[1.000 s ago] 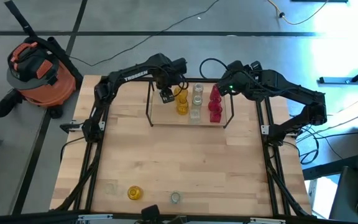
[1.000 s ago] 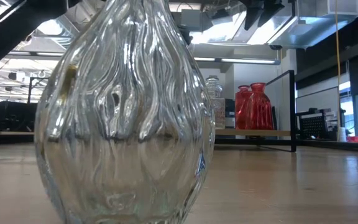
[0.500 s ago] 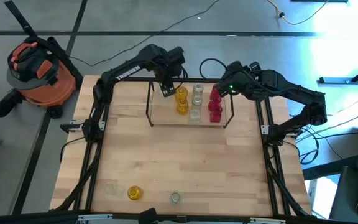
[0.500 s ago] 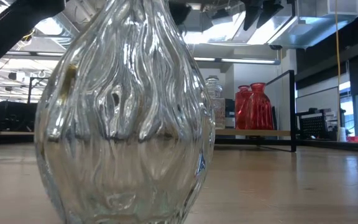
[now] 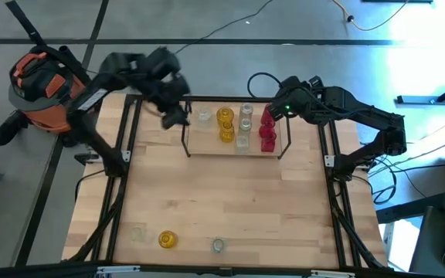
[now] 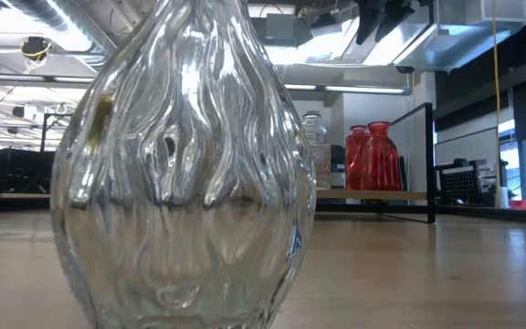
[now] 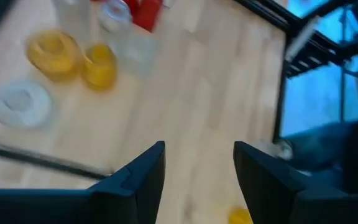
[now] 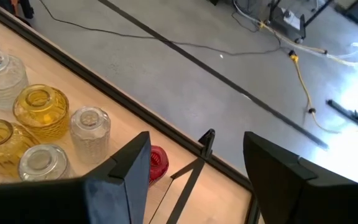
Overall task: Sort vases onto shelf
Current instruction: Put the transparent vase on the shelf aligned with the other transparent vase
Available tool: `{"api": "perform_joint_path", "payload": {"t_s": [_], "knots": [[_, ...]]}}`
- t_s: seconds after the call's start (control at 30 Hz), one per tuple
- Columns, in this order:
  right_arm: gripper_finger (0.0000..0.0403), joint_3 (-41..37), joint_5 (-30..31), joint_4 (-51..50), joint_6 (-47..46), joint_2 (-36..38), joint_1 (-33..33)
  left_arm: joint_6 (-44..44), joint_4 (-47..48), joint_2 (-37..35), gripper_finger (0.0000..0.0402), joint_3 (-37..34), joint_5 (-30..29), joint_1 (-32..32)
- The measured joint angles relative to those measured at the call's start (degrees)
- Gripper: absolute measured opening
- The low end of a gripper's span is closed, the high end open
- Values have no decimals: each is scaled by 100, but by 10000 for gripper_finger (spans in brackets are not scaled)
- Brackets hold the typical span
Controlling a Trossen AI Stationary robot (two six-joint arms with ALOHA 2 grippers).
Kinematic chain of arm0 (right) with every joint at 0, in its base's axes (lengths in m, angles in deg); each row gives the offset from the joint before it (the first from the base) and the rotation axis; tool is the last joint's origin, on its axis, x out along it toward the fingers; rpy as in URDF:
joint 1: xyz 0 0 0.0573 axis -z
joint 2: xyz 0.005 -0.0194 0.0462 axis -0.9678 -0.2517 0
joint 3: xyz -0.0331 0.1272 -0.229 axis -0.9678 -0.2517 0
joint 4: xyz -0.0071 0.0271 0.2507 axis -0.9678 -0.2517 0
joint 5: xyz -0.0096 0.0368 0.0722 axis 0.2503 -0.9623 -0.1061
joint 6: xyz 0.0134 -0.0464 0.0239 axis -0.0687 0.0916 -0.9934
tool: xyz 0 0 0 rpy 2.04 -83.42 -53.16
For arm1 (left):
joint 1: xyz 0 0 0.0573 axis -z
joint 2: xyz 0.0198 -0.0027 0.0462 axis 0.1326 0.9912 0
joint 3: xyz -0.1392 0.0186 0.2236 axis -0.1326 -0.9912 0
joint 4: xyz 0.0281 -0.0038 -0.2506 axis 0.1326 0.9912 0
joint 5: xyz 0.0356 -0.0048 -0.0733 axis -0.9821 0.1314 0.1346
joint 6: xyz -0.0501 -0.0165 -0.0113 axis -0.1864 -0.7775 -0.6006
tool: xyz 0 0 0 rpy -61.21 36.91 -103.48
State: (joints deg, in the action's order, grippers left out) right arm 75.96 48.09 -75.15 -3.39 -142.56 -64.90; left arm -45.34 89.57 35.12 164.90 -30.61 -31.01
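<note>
The shelf (image 5: 207,144) stands at the table's far middle. On it stand a clear vase (image 5: 204,116), two yellow vases (image 5: 225,123), three clear ones (image 5: 245,125) and three red ones (image 5: 267,131). A clear vase (image 5: 136,233), a yellow vase (image 5: 167,239) and another clear vase (image 5: 218,245) stand on their bases near the table's near edge. My left gripper (image 5: 177,118) is open and holds nothing, just left of the shelf's left post; its wrist view (image 7: 197,168) looks down on the yellow vases (image 7: 55,53). My right gripper (image 8: 197,180) is open above the shelf's far right corner (image 5: 273,113).
An orange shop vacuum (image 5: 49,85) sits on the floor beyond the table's far left corner. Black rails (image 5: 122,154) run along both table sides. The wide middle of the wooden tabletop (image 5: 230,201) is bare. In the low view a clear vase (image 6: 185,164) fills the foreground.
My left arm has drawn back from over the shelf's left part, first a little toward the far edge, then swinging fast toward the table's left. A clear vase now shows on the shelf where the gripper had been. The right arm has kept still.
</note>
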Motion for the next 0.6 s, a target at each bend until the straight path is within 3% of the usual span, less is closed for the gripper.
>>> {"api": "perform_joint_path", "payload": {"t_s": [0.2, 0.37, 0.6], "knots": [[211, 0, 26, 453, 671, -29, 0, -927, -2, -1082, 183, -1575, 189, 913], [211, 4, 26, 865, 1149, -127, 0, -2100, 3, -1839, 183, -3391, 262, 1953], [211, 3, -24, 1032, 1528, -398, 0, -3938, -240, -2540, 183, -5521, 1326, 3420]]}}
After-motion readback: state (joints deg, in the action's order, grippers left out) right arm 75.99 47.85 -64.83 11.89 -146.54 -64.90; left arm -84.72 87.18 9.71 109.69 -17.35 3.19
